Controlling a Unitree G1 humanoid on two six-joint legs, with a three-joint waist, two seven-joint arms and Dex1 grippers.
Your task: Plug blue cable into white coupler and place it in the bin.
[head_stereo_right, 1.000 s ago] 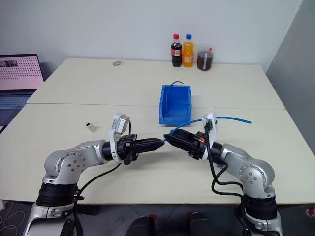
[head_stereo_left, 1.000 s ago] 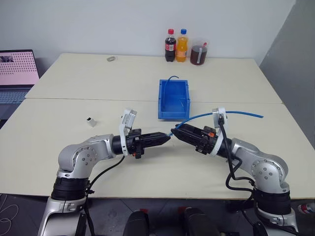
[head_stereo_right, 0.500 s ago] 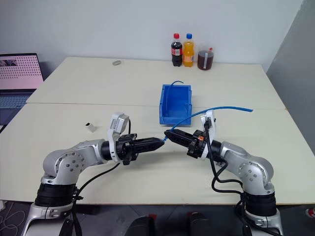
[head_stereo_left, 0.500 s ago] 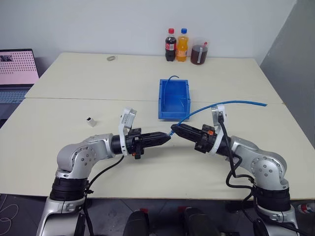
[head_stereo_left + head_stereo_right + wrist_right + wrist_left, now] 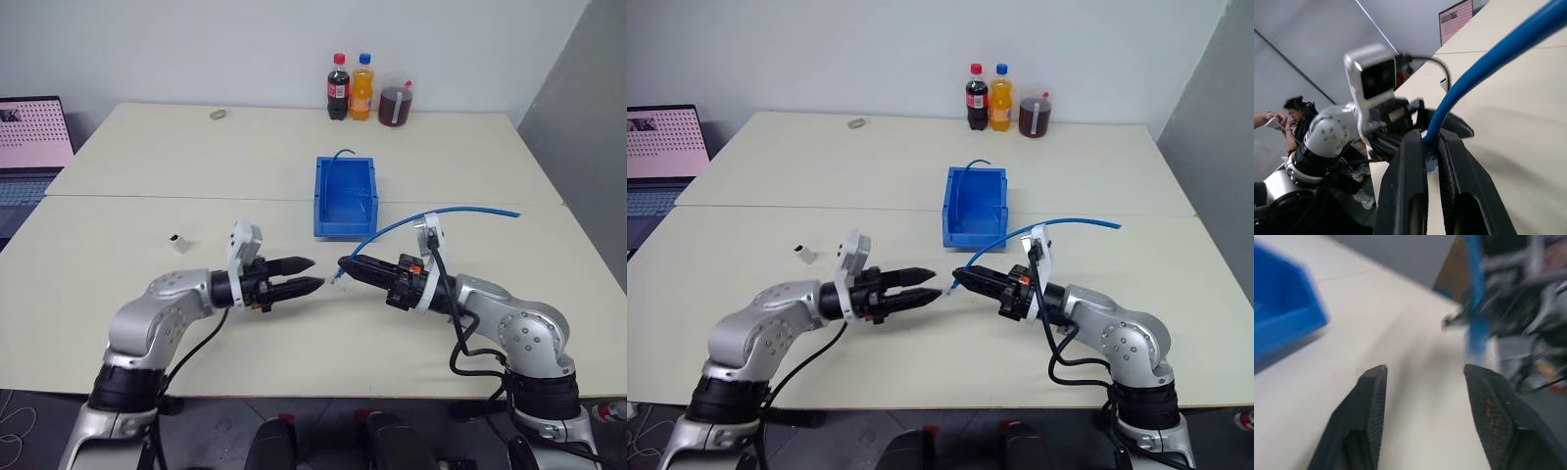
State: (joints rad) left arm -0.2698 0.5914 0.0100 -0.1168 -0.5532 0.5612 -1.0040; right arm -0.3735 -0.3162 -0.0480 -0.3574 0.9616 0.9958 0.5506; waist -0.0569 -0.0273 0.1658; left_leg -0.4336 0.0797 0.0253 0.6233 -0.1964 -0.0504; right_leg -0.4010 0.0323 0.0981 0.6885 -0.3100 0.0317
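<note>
Nearest the robot, the two arms reach in over the front of the desk (image 5: 118,196) and meet around the middle. The left gripper (image 5: 306,275) points toward 3 o'clock, and its two black fingers (image 5: 1369,404) stand apart with bare desk showing between them; nothing is in them. Just beyond their tips, toward 3 o'clock, the right gripper (image 5: 345,264) points back toward 9 o'clock. Its fingers (image 5: 1409,169) are pressed together on the blue cable (image 5: 441,212) close to the plug end, which shows as a small pale tip hanging just below the fingertips, in the gap between the two grippers. The tips of the two grippers are near one another but apart.

From that grip the blue cable rises in an arc toward 2 o'clock, passes over the right wrist, and runs on level above the desk toward 3 o'clock, its far end free in the air.

At about 10 o'clock from the left gripper, well apart from it, the white coupler (image 5: 179,241) sits alone on the desk.

Farther back, at 12 o'clock from the meeting grippers, stands the bin (image 5: 345,230), its low lip facing the robot. Another thin blue cable (image 5: 339,155) curls up over its far wall.

At the far edge of the desk stand a cola bottle (image 5: 338,90), an orange drink bottle (image 5: 362,91) and a jar of dark liquid (image 5: 395,105), with a small greyish round item (image 5: 217,115) toward 11 o'clock. A laptop (image 5: 34,137) sits off the desk's left end.
</note>
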